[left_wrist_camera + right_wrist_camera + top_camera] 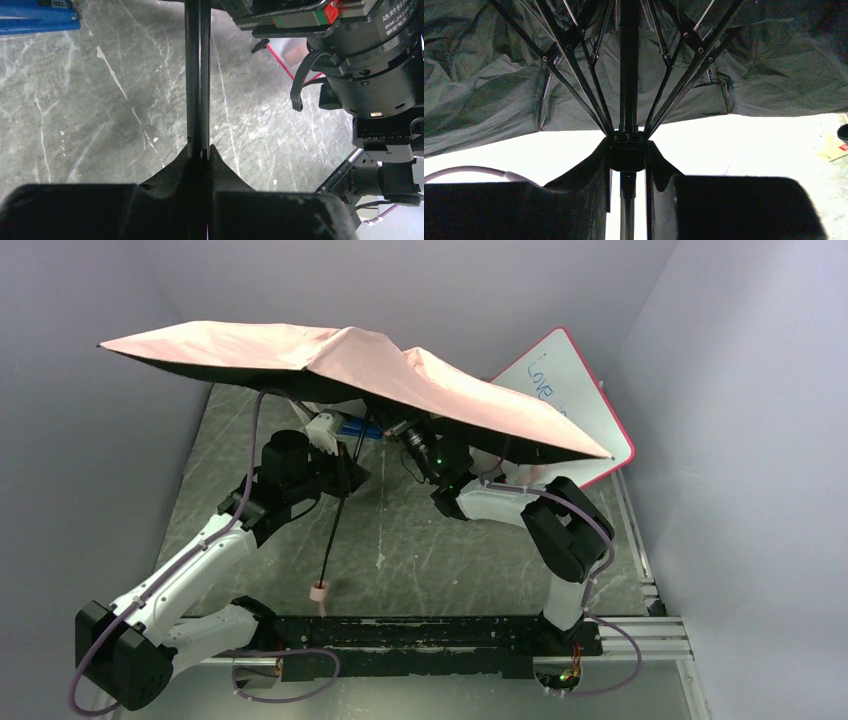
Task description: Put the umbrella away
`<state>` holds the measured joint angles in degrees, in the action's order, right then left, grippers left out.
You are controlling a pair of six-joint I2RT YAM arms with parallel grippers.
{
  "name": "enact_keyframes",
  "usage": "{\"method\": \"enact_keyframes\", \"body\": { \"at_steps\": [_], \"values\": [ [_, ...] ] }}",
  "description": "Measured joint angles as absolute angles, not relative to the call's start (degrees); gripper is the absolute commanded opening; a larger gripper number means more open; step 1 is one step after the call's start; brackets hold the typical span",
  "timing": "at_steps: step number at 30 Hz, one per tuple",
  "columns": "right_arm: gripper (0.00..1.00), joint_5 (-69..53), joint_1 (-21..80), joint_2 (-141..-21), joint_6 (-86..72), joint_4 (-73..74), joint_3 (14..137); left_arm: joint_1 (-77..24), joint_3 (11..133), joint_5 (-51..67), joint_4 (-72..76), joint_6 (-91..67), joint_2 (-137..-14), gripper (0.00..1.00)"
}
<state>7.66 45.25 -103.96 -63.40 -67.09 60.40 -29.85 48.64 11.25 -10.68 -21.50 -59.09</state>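
Observation:
The umbrella (350,365) is open, pale pink on top and black underneath, and spreads over the back of the table. Its thin black shaft (335,530) slants down to the pink handle (319,593) near the front rail. My left gripper (345,472) is shut on the shaft (198,75), with the jaws closed around it in the left wrist view (200,152). My right gripper (629,145) is shut on the umbrella's runner (627,156) where the ribs meet, under the black fabric (484,90). In the top view the canopy mostly hides it.
A pink-framed whiteboard (575,390) leans at the back right, partly behind the canopy. A blue object (37,15) lies on the marbled table (420,550) under the canopy. The right arm's wrist (370,75) is close beside the left gripper. Grey walls enclose three sides.

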Motion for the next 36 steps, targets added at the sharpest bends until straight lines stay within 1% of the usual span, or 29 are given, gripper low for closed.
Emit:
{"method": "enact_keyframes", "body": {
  "at_steps": [4, 9, 10, 12, 13, 15, 17, 19, 28, 34, 36],
  "values": [
    [0.00, 9.26, 45.52, -103.61, -63.96, -67.33, 59.18, -29.89, 48.64, 11.73, -11.20, -21.45, -59.59, 0.05],
    [0.00, 10.26, 45.78, -103.22, -64.93, -66.70, 59.77, -29.89, 48.64, 12.08, -10.55, -21.15, -59.53, 0.31],
    [0.00, 10.13, 45.84, -103.22, -65.17, -66.30, 60.20, -29.85, 48.64, 12.03, -10.35, -20.97, -59.44, 0.38],
    [0.00, 9.30, 46.04, -103.22, -65.43, -65.04, 61.54, -29.82, 48.64, 11.92, -9.63, -20.49, -59.07, 0.56],
    [0.00, 8.84, 46.37, -103.22, -65.49, -64.49, 62.30, -29.74, 48.66, 11.81, -8.91, -20.29, -58.81, 0.63],
    [0.00, 8.27, 46.85, -103.22, -65.58, -63.75, 63.75, -29.65, 48.66, 11.53, -8.23, -20.40, -57.63, 0.68],
    [0.00, 8.10, 47.07, -103.22, -65.73, -63.44, 65.19, -29.65, 48.64, 11.38, -8.08, -20.38, -56.36, 0.71],
    [0.00, 8.16, 46.76, -103.22, -65.87, -63.44, 66.46, -29.65, 48.45, 11.38, -7.88, -20.40, -55.24, 0.71],
    [0.00, 9.80, 43.83, -103.35, -64.60, -62.52, 70.85, -29.61, 45.04, 11.84, -9.13, -21.47, -52.45, 0.63],
    [0.00, 10.28, 42.22, -103.35, -63.57, -62.17, 71.40, -29.61, 45.01, 11.92, -11.22, -21.47, -49.56, 0.46],
    [0.00, 10.35, 41.74, -103.35, -63.07, -61.82, 71.40, -29.61, 45.01, 12.03, -11.88, -21.45, -48.99, 0.35]
  ]
}}
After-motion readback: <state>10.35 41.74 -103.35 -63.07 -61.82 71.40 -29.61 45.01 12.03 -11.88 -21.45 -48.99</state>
